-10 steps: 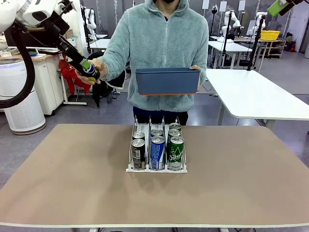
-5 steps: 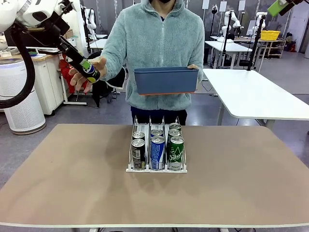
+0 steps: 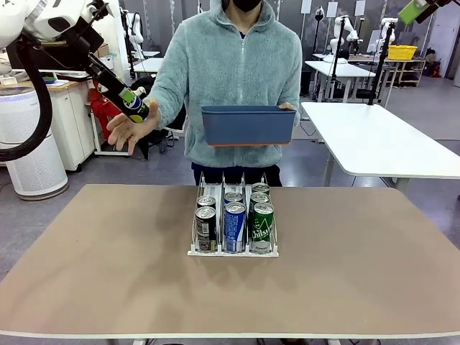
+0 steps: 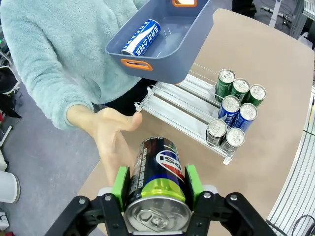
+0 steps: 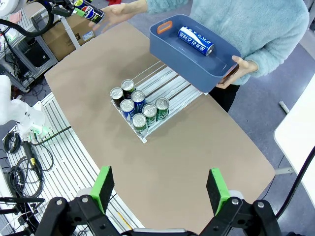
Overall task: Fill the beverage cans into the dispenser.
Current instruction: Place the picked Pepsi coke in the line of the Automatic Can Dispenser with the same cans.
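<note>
One tan worktop (image 3: 108,273) spread across the front view, and a person (image 3: 237,72) in a fuzzy pale-green jacket stood at its far edge. That person held a blue plastic tub (image 3: 248,123) level at chest height in one hand; a blue can (image 4: 141,37) lay on its side inside. Below the tub, the clear and white dispenser (image 4: 172,103) sat on the middle of the worktop, its three lanes running towards the robot. Seven beverage cans (image 5: 139,105) stood upright at its near end: three green in one outer lane, two blue in the middle, two dark in the other.

High at the robot's left, clear of the worktop, the left end effector (image 4: 156,176) was clenched on a dark Pepsi can (image 4: 160,162) with a yellow-green band, green pads on either side. The person's open hand (image 4: 110,135) hung just beside it; contact could not be told.

Far above the worktop, the right end effector (image 5: 160,189) stood released, fingers wide apart and nothing between them.
</note>
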